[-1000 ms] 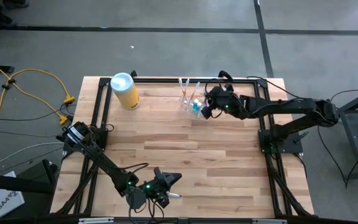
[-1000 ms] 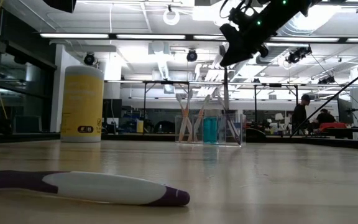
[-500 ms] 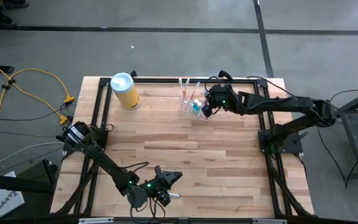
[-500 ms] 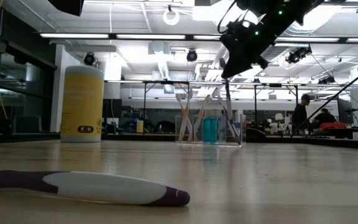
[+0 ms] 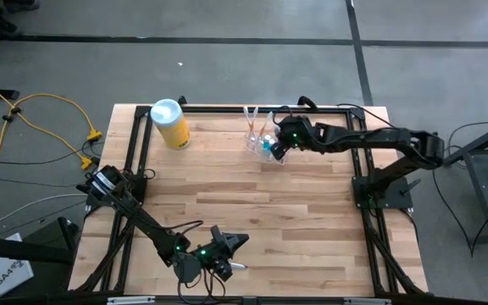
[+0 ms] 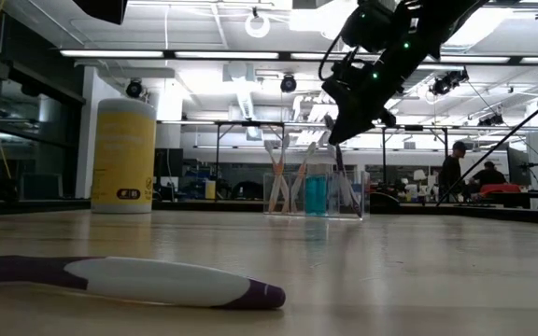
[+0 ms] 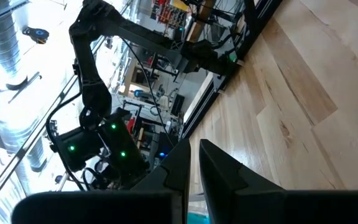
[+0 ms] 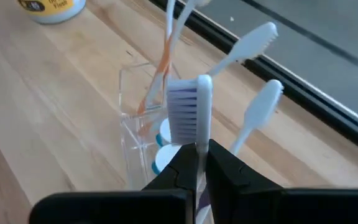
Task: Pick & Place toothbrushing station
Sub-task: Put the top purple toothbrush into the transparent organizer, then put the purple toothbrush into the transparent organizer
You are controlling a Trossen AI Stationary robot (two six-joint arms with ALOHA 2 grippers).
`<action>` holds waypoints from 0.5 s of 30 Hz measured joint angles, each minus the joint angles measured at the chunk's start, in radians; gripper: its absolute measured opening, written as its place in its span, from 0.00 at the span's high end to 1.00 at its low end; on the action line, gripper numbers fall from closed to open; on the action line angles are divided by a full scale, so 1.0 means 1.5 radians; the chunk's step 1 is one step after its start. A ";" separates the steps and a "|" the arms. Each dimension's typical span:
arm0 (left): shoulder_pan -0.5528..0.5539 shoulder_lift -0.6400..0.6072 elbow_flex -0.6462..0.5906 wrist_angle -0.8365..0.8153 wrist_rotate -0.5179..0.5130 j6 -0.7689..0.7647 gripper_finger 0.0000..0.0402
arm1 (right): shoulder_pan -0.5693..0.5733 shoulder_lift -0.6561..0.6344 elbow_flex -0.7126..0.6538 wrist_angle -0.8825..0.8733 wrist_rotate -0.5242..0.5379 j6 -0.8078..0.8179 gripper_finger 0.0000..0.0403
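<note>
Over the holder: my right gripper (image 8: 199, 163) pinches a toothbrush (image 8: 189, 113), bristles up.
Holder (image 5: 262, 141): far edge, right of canister (image 5: 170, 124); brushes already inside.
Left gripper (image 5: 225, 264): near edge, almost shut, apparently empty.
Left to do: lower, release; purple brush (image 6: 124, 280) remains.

Yellow canister (image 5: 170, 124) upright, far-left table corner; yellow cable (image 5: 32, 119) on floor.

The holder cup (image 5: 261, 140) stands at the table's (image 5: 312, 220) far edge, with the canister (image 5: 170, 124) well to its left. A toothbrush (image 6: 129, 281) lies at the near edge, by the left gripper (image 5: 235, 243). The right gripper (image 5: 280, 151) hangs just right of the cup.
</note>
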State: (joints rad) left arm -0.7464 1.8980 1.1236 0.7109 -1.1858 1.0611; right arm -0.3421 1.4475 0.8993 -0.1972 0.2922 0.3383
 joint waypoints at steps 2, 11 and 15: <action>0.000 0.000 0.000 0.000 0.000 0.001 0.93 | -0.010 0.000 0.000 -0.013 -0.018 0.006 0.98; 0.021 0.000 0.000 0.000 -0.060 -0.083 0.93 | -0.036 0.000 0.000 -0.030 -0.073 0.022 0.90; 0.030 0.000 0.000 0.000 -0.078 -0.102 0.93 | -0.036 0.000 0.000 -0.031 -0.076 0.019 0.92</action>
State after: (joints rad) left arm -0.7010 1.8980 1.1236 0.7107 -1.3032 0.9074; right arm -0.3955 1.4475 0.8997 -0.2433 0.1777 0.3664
